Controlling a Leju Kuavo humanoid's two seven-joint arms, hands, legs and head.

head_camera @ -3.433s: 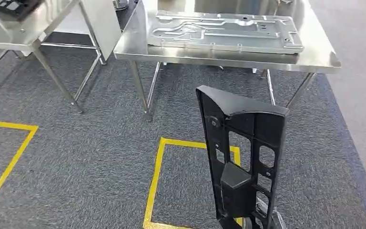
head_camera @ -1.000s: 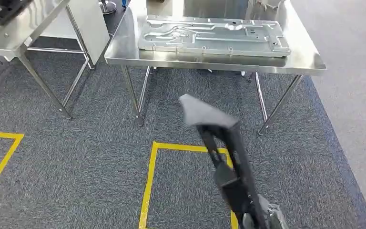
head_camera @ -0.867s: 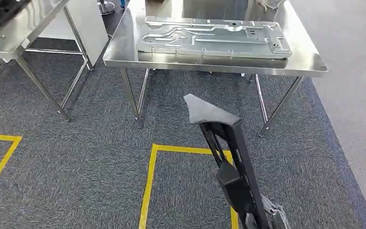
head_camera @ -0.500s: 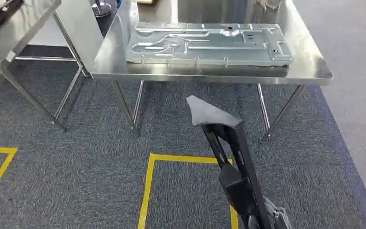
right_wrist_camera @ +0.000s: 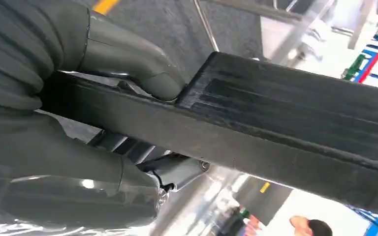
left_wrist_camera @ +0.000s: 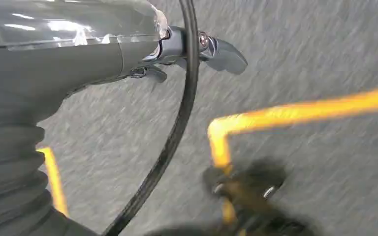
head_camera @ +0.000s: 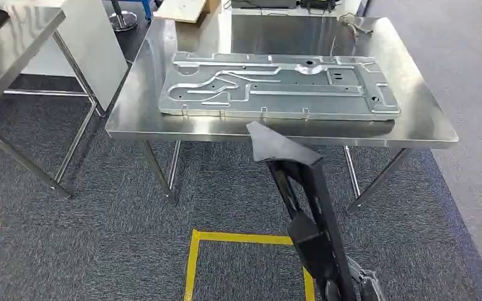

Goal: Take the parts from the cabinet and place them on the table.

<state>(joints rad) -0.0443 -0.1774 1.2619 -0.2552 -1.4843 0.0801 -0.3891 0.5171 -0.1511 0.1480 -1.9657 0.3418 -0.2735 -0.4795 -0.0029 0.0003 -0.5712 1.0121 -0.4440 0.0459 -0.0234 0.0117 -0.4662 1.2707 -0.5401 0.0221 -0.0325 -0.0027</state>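
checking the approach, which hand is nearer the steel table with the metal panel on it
Right. The right hand grips the black part, whose top reaches the steel table edge. The left hand hangs over the carpet by the yellow floor tape, away from the table.

The head view looked forward and down from high up at the steel table (head_camera: pixel 414 119) and carpet. The left wrist view faced the carpet closely. The right wrist view sat tight behind the right hand (right_wrist_camera: pixel 54 123), sharing the black part (head_camera: pixel 307 207) with the head view.
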